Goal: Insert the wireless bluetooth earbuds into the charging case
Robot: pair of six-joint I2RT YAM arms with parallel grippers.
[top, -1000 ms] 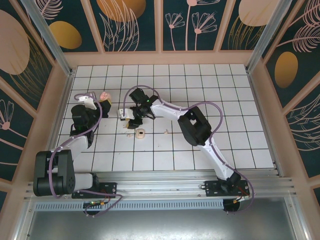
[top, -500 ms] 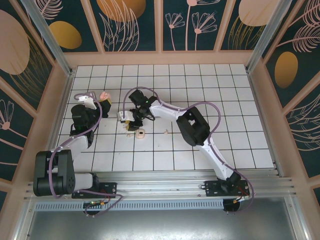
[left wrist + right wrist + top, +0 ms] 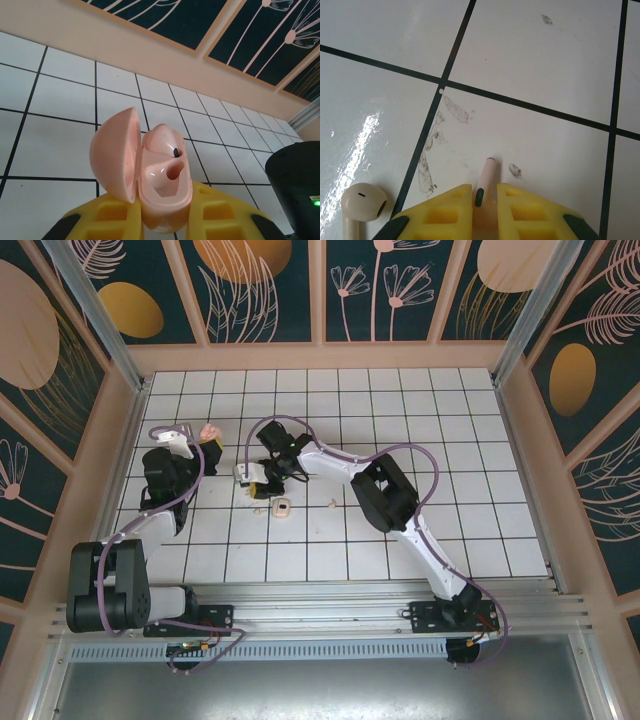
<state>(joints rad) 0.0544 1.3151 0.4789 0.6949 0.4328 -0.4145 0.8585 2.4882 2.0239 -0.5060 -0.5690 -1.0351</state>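
The charging case [image 3: 162,187] is pale pink and stands open between my left gripper's [image 3: 164,205] yellow fingers [image 3: 117,217], its lid swung out to the left. Its far slot holds a pink bud with a dark spot; the near slot is an empty hollow. In the top view the case [image 3: 208,429] and left gripper [image 3: 205,440] are at the table's far left. My right gripper [image 3: 484,190] is shut on a pinkish earbud [image 3: 487,175], whose stem pokes out over the tile. A cream earbud [image 3: 362,202] lies on the tile to its lower left. In the top view the right gripper [image 3: 259,489] is left of centre.
In the top view a cream thing with a dark centre [image 3: 281,507] lies just right of the right gripper, and a tiny pale speck [image 3: 332,503] lies further right. Smudges [image 3: 432,145] mark the tile. A peach wall [image 3: 320,355] rings the white tiled floor.
My right gripper has closed its fingers on the pinkish earbud and shifted slightly left. The left arm and the case have not moved.
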